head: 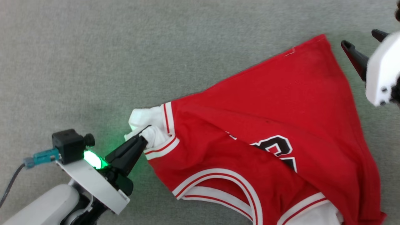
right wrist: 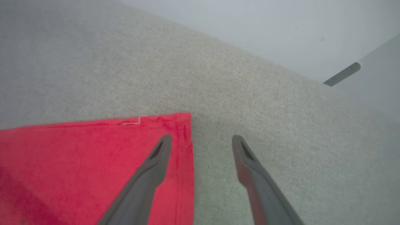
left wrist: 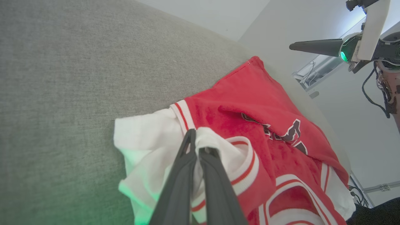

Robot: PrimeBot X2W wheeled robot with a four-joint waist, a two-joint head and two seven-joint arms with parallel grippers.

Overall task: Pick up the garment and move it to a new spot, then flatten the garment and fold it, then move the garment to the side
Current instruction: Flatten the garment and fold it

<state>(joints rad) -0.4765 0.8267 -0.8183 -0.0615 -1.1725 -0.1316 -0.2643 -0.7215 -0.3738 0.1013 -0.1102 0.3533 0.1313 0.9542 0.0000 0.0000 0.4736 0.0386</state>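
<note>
The garment [head: 275,112] is a red jersey with white sleeves, striped trim and black numbers, lying rumpled on the grey surface [head: 125,56]. My left gripper [head: 147,131] is shut on the bunched white sleeve [head: 147,120] at the jersey's left end. In the left wrist view the fingers [left wrist: 187,175] pinch that white cloth [left wrist: 147,140]. My right gripper [head: 362,39] stands open just right of the jersey's far hem corner. In the right wrist view its gripper [right wrist: 201,139] straddles the hem's edge [right wrist: 184,137], held above it, with nothing between the fingers.
Grey fabric [right wrist: 250,93] spreads out beyond the jersey on the left and far side. Past its edge a pale floor [left wrist: 343,109] and cables [left wrist: 375,93] show. The right arm's finger [left wrist: 315,47] hangs over that edge in the left wrist view.
</note>
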